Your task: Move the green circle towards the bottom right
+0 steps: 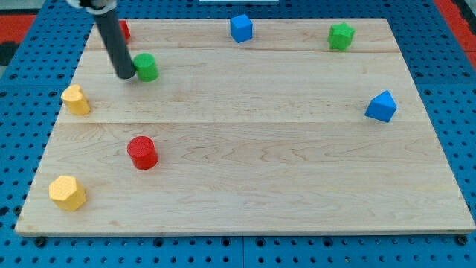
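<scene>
Touching the left side of the green circle (146, 67), my tip (126, 75) stands near the top left corner of the wooden table (260, 171); as a plain rod it holds nothing. This short round green block stands upright, with a red block (124, 30) half hidden behind the rod.

We see a pale wooden table (245, 186) lying on a blue pegboard (30, 52). Near the top edge sit a blue cube (241, 28) and, further to the right, a green star-shaped block (341, 36). At the right side rests a blue block with a peaked top (381, 106). At the upper left a red block (125, 30) shows only partly. On the left edge stands a yellow block (75, 99); lower down sit a red cylinder (141, 152) and, in the lower left corner, a yellow hexagonal block (68, 193).
</scene>
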{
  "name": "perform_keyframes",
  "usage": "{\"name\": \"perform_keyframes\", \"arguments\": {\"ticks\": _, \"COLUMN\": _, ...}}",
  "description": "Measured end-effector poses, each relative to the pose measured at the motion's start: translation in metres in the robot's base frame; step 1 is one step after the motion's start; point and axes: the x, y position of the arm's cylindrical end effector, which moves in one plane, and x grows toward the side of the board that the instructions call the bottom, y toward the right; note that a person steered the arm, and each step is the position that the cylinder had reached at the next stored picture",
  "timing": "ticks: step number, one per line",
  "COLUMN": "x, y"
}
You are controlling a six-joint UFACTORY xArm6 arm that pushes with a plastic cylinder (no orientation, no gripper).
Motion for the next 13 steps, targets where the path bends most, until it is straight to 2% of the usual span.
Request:
{"name": "perform_keyframes", "arguments": {"ticks": 1, "x": -0.007, "y": 0.013}}
{"name": "perform_keyframes", "arguments": {"ticks": 3, "x": -0.032, "y": -0.024}}
{"name": "perform_keyframes", "arguments": {"ticks": 5, "x": 0.011, "y": 0.052}}
{"name": "perform_keyframes", "arguments": {"ticks": 6, "x": 0.031, "y": 0.05}}
{"name": "perform_keyframes", "arguments": {"ticks": 7, "x": 0.03, "y": -0.014}}
{"name": "perform_keyframes", "arguments": {"ticks": 8, "x": 0.002, "y": -0.024}}
{"name": "perform_keyframes", "arguments": {"ticks": 9, "x": -0.005, "y": -0.036}}
{"name": "perform_keyframes", "arguments": {"ticks": 13, "x": -0.018, "y": -0.023}}
